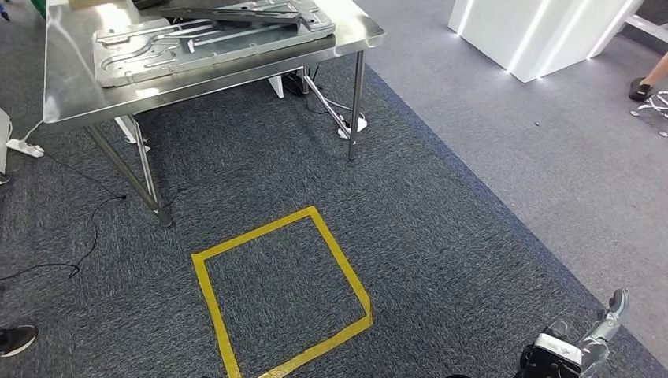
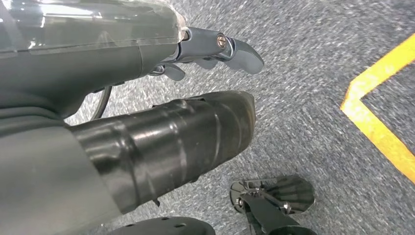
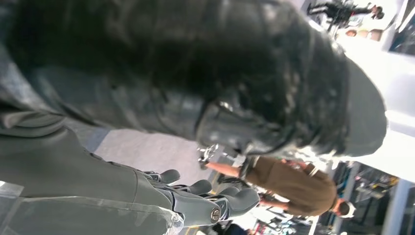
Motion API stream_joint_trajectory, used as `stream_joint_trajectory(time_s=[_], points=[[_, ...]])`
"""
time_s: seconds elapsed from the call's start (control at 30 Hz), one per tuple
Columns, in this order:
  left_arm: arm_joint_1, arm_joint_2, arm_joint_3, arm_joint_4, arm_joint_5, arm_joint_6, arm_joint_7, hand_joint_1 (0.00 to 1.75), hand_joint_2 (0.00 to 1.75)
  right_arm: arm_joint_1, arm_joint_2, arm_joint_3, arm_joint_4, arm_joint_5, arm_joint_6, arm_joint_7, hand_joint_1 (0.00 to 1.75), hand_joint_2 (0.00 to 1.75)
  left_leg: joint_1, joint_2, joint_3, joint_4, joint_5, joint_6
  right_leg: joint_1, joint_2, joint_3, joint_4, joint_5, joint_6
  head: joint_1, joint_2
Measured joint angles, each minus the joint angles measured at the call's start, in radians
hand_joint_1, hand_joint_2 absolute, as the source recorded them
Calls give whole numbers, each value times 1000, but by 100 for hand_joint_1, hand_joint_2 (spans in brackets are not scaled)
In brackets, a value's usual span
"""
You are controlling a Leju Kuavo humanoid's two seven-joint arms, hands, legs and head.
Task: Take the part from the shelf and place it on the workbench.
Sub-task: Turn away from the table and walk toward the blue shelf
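Note:
A steel workbench (image 1: 71, 94) stands at the far left of the head view. Flat grey stamped metal parts (image 1: 197, 43) lie stacked on its top. My right hand (image 1: 583, 342) hangs low at the bottom right, far from the bench, over the carpet. In the right wrist view my right hand (image 3: 205, 198) has its fingers loosely spread with nothing in them. My left hand (image 2: 215, 49) hangs over the grey carpet, fingers extended and empty.
A yellow tape square (image 1: 280, 291) marks the carpet in front of the bench. Cables and a power strip (image 1: 350, 126) lie under the bench legs. A white lit counter (image 1: 536, 31) stands far right. A shoe (image 1: 16, 339) shows lower left; a person in brown (image 3: 293, 186) sits some way off.

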Motion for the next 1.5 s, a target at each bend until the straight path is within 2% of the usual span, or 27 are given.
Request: stream_joint_trajectory(time_s=[0.1, 0.17, 0.23, 0.3, 0.33, 0.37, 0.4, 0.47, 0.53, 0.6, 0.67, 0.73, 0.8, 0.83, 0.87, 0.9, 0.97, 1.03, 1.1, 1.13, 1.2, 1.27, 1.3, 1.33, 1.37, 1.43, 1.5], points=[[-2, -2, 1, 0, 0, 0, 0, 0, 0, 10, -1, 0, 2, -2, 0, 2, 0, 0, -1, 18, 8, -3, -4, -16, 2, 19, 1, -16, 4, -18, 0, 0], [-2, -3, 2, 0, 0, 0, 0, 0, 0, 13, -1, 0, 2, -4, 0, 2, 0, 0, 1, -12, -2, 30, -34, -25, -4, 39, 3, -27, 13, -31, -1, 0], [0, -3, 5, 0, 0, 1, 0, 0, 0, 14, -1, -1, 5, -6, 0, 2, 0, 0, 3, -62, -50, 143, -100, -28, -6, 58, 3, -32, 19, -39, -1, 0], [3, -3, 9, 0, -1, 1, 1, 0, 0, 16, -1, -1, 8, -13, 0, 4, 0, 0, 3, -81, -107, 263, -145, -29, -3, 82, 0, -29, 21, -42, -2, 0], [4, -3, 10, 0, -1, 1, 1, 0, 0, 17, -2, -1, 10, -18, 0, 5, 0, 0, 3, -83, -117, 280, -138, -29, -3, 95, -1, -28, 21, -42, -2, 0], [5, -3, 10, 0, -2, 2, 1, 0, 0, 18, -2, -1, 10, -24, 0, 6, 0, 0, 3, -84, -110, 257, -112, -28, -3, 109, -1, -25, 21, -41, -2, 0], [5, -3, 11, 0, -2, 2, 1, 0, 0, 19, -2, -1, 11, -29, 0, 7, 0, 0, 3, -91, -86, 200, -72, -26, -3, 123, -1, -21, 20, -40, -2, 0], [5, -3, 13, 0, -4, 4, 0, 0, 0, 19, -4, -1, 12, -39, 1, 9, 0, 0, 6, -133, -33, 71, -15, -19, -3, 147, -7, -10, 17, -34, -1, 0], [4, -3, 14, 0, -6, 5, -2, 0, 0, 19, -6, -3, 14, -49, 5, 17, 0, 0, 4, -160, -14, 17, -3, -11, -4, 167, -16, -3, 17, -21, -1, 0], [1, -3, 14, 0, -8, 7, -3, 0, 0, 18, -10, -15, 21, -62, 15, 30, 0, 0, 2, -142, -12, 11, 3, -1, -6, 181, -22, -5, 22, -7, -1, 0], [-1, -4, 14, 0, -8, 10, -4, 0, 0, 13, -14, -45, 39, -78, 36, 36, 0, 0, 4, -120, -9, 0, 13, 15, -6, 145, -36, 21, 4, 3, 0, 0], [0, -5, 15, 0, -8, 12, -5, 0, 0, 1, -15, -84, 67, -93, 62, 29, 0, 0, 4, -94, -10, -6, 18, 24, -6, 88, -83, 120, -55, 12, 1, 0], [2, -5, 15, 0, -8, 13, -5, 0, 0, -7, -16, -114, 94, -100, 78, 20, 0, 0, 1, -67, -13, -5, 18, 26, -10, 69, -142, 244, -109, 20, 1, 0], [3, -5, 15, 0, -8, 13, -5, 0, 0, -8, -16, -126, 106, -100, 82, 23, 0, 0, 0, -53, -13, -5, 17, 26, -12, 66, -153, 269, -112, 22, 1, 0], [3, -6, 15, 0, -8, 13, -5, 0, 0, -10, -16, -138, 118, -98, 87, 30, 0, 0, 0, -40, -13, -5, 16, 25, -13, 63, -143, 255, -95, 23, 1, 0], [2, -6, 16, 0, -7, 13, -5, 0, 0, -13, -16, -154, 133, -97, 96, 40, 0, 0, 0, -27, -11, -5, 14, 24, -13, 56, -114, 202, -65, 22, 1, 0], [0, -9, 17, 0, -4, 13, -4, 0, 0, -30, -15, -207, 179, -100, 127, 53, 0, 0, -3, -6, -5, -5, 10, 17, -8, 18, -34, 56, -9, 13, 0, 0], [-1, -11, 19, 0, 1, 14, 1, 0, 0, -55, -12, -290, 254, -110, 172, 41, 0, 0, -5, 9, 2, -7, 5, 7, 1, -5, 3, -18, 7, 1, 0, 0], [-2, -15, 23, 0, 3, 16, 7, 0, 0, -84, -10, -407, 355, -113, 226, 14, 0, 0, -4, 23, 10, -11, 2, -4, 6, 11, 3, -25, 7, -11, 0, 0], [-2, -17, 24, 0, 3, 16, 9, 0, 0, -101, -9, -477, 413, -107, 250, 2, 0, 0, -3, 18, 12, -9, -4, -9, 5, 20, 7, -32, 11, -16, 0, 0], [0, -19, 27, 0, 2, 16, 12, 0, 0, -142, -8, -617, 528, -81, 273, -10, 0, 0, -1, -23, -4, 39, -41, -15, -2, 38, 15, -46, 20, -28, 0, 0], [4, -19, 34, 0, 3, 15, 13, 0, 0, -183, -7, -741, 646, -42, 254, -1, 0, 0, 1, -69, -61, 163, -108, -16, -4, 58, 17, -50, 24, -35, -1, 0], [6, -19, 37, 0, 3, 15, 13, 0, 0, -200, -8, -800, 710, -20, 235, 8, 0, 0, 1, -78, -91, 226, -132, -17, -3, 70, 17, -49, 23, -36, -1, 0], [8, -20, 40, 0, 4, 15, 13, 0, 0, -213, -8, -848, 766, 0, 214, 16, 0, 0, 1, -81, -114, 268, -139, -19, -2, 84, 17, -47, 22, -37, -1, 0], [10, -20, 41, 0, 5, 15, 13, 0, 0, -222, -9, -891, 816, 15, 196, 23, 0, 0, 2, -83, -121, 274, -124, -20, -2, 99, 17, -43, 20, -37, -1, 0], [11, -20, 42, 0, 6, 15, 12, 0, 0, -236, -9, -950, 887, 29, 178, 28, 0, 0, 3, -99, -89, 180, -46, -19, -3, 131, 17, -31, 13, -35, -1, 0], [11, -20, 46, 0, 7, 15, 12, 0, 0, -259, -11, -995, 951, 38, 165, 38, 0, 0, 8, -152, -46, 64, 9, -13, -3, 163, 9, -14, 5, -26, -1, 0]])
